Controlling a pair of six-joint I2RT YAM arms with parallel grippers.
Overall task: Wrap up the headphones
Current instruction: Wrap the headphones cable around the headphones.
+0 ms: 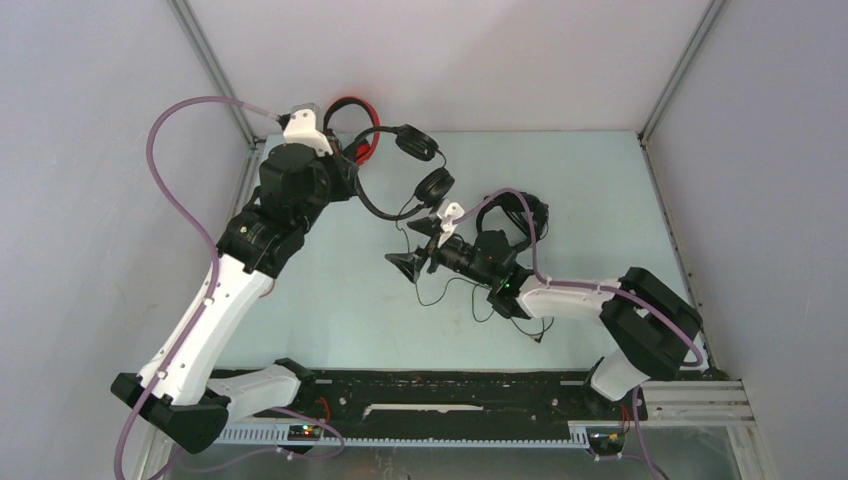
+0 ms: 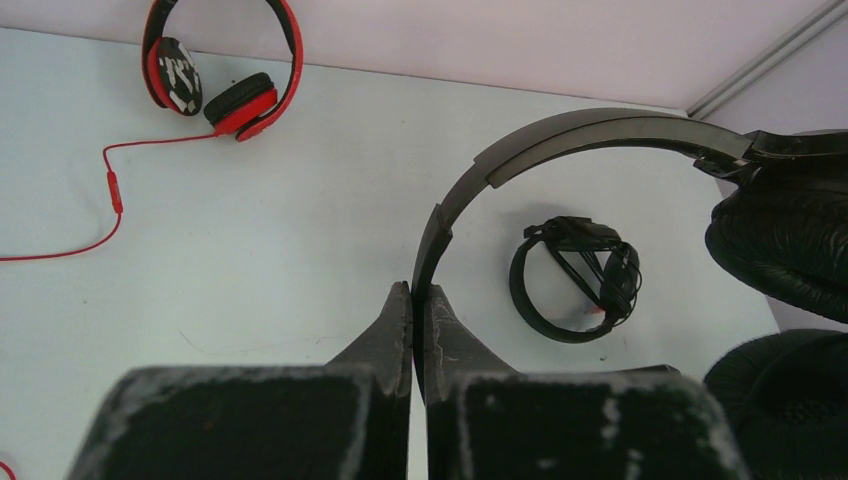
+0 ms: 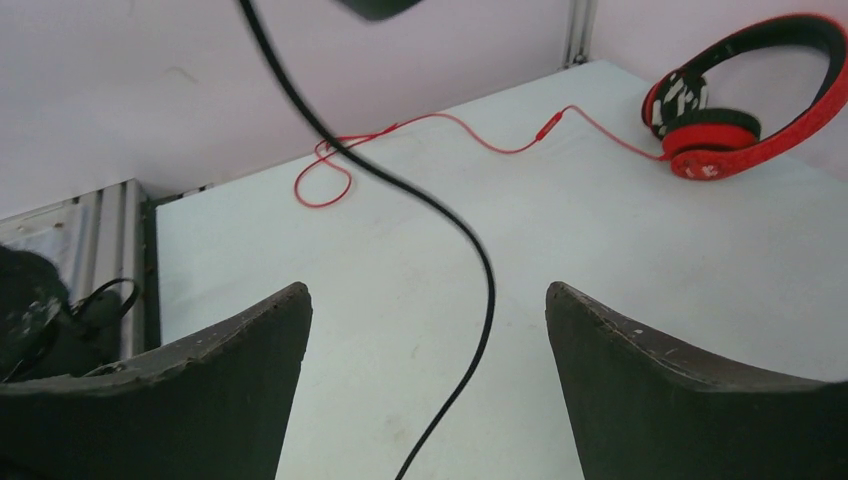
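Overhead view, left gripper (image 1: 348,160): we find it at the table's (image 1: 600,180) far left corner, clamped on the headband of a black headset (image 1: 425,165). The ear cups hang out toward the table's middle.
Overhead view, right gripper (image 1: 415,252): it is spread wide near the table's middle, facing that headset.
Overhead view, other headsets: the red headset (image 1: 350,120) lies in the far left corner. A second black headset (image 1: 520,215) sits just behind the right arm.
Left wrist view: the fingers are pressed together on the headband. The second black headset lies beyond them, looking already bundled.
Right wrist view: the fingers stand far apart. A thin black cable (image 3: 470,260) runs between them and touches neither. The red cable (image 3: 400,135) trails loose across the table.
Step in hand: we judge this as catching the held headset's cable for winding.
Next move: the right jaws must close on the cable, then loop it around the headband without tugging it from the left grip.
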